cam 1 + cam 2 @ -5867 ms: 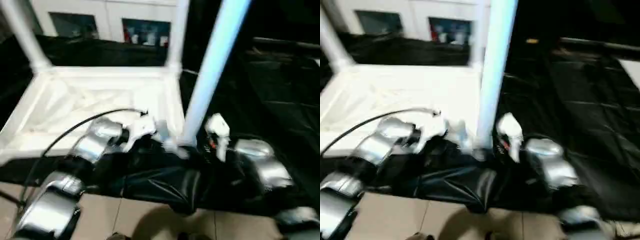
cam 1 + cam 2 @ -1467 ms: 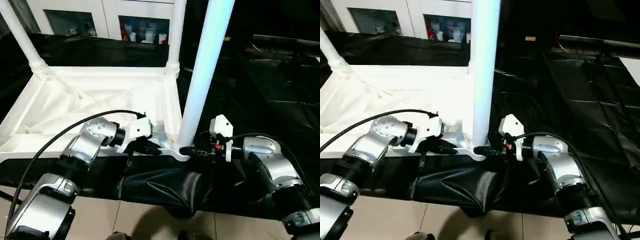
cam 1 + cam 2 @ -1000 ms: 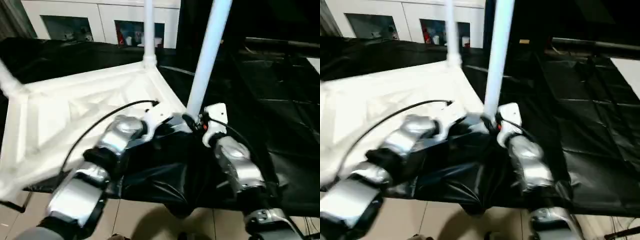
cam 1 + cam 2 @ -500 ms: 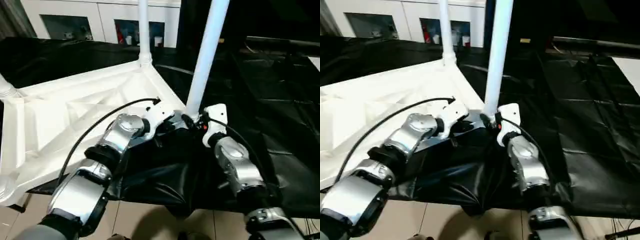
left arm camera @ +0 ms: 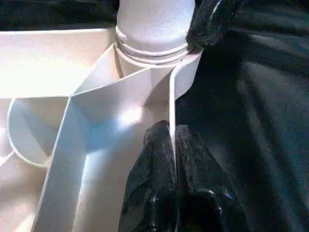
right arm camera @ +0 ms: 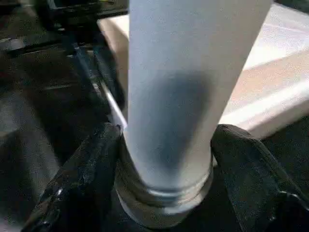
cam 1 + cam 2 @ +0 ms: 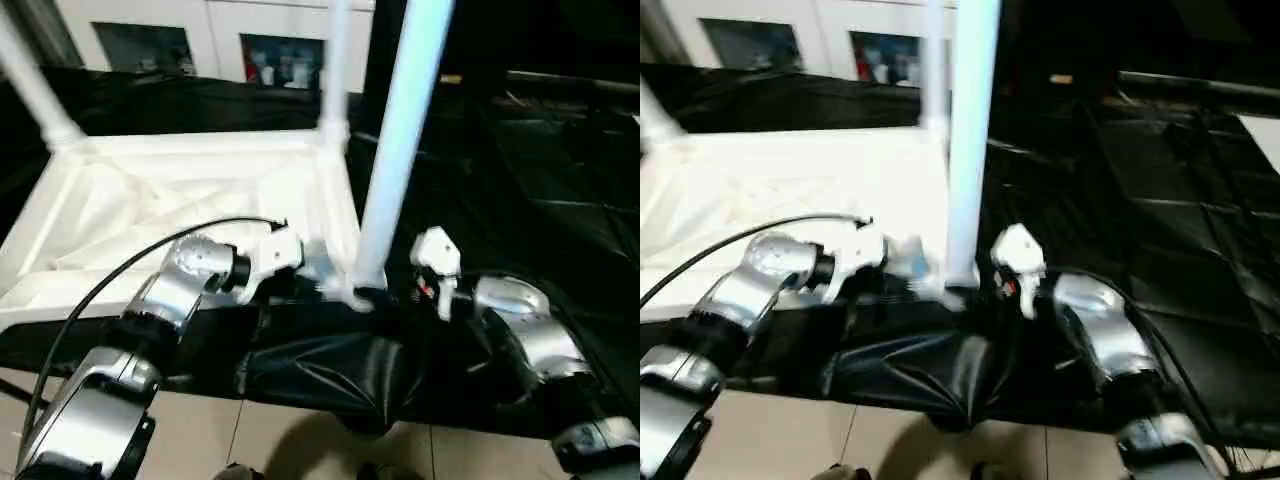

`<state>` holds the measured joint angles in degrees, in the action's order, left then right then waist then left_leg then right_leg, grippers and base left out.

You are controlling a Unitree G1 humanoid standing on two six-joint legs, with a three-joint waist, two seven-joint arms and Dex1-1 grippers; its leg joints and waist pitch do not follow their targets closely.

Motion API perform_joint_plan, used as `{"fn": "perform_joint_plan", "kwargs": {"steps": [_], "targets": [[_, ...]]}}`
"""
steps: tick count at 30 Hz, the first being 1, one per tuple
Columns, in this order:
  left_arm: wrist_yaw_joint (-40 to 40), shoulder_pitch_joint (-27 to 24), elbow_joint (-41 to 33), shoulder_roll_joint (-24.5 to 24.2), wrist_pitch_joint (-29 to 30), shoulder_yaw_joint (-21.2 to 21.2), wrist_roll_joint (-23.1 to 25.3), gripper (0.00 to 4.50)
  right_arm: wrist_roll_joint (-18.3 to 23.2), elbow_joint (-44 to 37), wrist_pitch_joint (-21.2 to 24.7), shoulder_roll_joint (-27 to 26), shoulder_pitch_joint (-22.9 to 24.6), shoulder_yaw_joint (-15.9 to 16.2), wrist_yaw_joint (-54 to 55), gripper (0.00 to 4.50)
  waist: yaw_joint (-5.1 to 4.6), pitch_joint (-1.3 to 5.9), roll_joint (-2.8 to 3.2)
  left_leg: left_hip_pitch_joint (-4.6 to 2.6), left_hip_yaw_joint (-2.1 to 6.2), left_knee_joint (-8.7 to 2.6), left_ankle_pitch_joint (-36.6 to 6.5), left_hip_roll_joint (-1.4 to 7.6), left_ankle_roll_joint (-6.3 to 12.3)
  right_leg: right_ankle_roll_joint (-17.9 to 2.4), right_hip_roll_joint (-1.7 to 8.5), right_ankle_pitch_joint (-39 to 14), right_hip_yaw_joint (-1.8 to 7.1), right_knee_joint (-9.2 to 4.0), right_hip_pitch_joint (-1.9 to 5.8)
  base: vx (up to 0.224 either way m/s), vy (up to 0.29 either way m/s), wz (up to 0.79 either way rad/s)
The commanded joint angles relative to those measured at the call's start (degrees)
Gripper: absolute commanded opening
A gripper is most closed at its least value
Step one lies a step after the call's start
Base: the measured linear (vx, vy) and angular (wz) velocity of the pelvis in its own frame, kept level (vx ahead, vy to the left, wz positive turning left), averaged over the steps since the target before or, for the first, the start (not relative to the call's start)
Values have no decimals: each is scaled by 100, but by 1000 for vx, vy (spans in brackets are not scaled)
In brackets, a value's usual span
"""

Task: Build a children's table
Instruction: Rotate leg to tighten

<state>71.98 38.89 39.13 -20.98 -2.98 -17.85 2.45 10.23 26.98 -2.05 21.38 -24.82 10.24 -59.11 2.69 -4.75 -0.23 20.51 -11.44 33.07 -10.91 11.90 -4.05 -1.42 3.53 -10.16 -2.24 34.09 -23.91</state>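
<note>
The left gripper (image 5: 173, 159) pinches the thin side wall of the upturned table top (image 7: 180, 190). Just beyond it, the right gripper (image 6: 164, 159) straddles the base of the near leg (image 7: 395, 150) standing in its corner socket, seemingly gripping it. Three legs in view stand upright; the fourth corner apparently has its leg too.

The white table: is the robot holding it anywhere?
Yes. The left gripper pinches the tabletop's thin side rim near a corner; the right gripper straddles the leg near its base.
</note>
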Motion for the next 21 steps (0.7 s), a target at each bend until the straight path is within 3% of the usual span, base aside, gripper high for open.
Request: {"fn": "perform_joint_plan", "kwargs": {"steps": [1, 4, 7, 13, 21], "targets": [[326, -153, -81, 105, -1, -204, -142, 0, 93, -177, 74, 119, 66, 123, -338, 316, -7, 352, -72, -34, 18, -319, -847, 158, 606, -1491, 356, -744, 225, -326, 326, 0, 0, 0], [343, -167, -122, 104, 11, -176, -131, 0, 55, -212, 74, 161, 139, 231, -546, 316, 8, 336, -84, -37, 26, -330, -951, 146, 509, -1311, 374, -1161, 235, -373, 311, 0, 0, 0], [367, -179, -234, 62, 70, -163, -156, 0, 25, -146, 59, 155, 138, 236, -640, 316, 11, 348, -92, -22, 40, -330, -836, 142, 486, -1241, 383, -1199, 237, -364, 320, 0, 0, 0], [379, -198, -334, 42, 127, -128, -135, 0, 150, -122, 172, 117, 105, 160, -675, 273, 12, 372, -81, -13, 31, -308, -603, 133, 591, -1362, 360, -696, 226, -313, 331, 0, 0, 0], [374, -212, -341, 48, 152, -113, -101, 0, 81, -128, 142, 68, 212, 148, -583, 254, 13, 368, -70, -17, 35, -313, -692, 131, 542, -1331, 359, -825, 224, -328, 328, 0, 0, 0]]}}
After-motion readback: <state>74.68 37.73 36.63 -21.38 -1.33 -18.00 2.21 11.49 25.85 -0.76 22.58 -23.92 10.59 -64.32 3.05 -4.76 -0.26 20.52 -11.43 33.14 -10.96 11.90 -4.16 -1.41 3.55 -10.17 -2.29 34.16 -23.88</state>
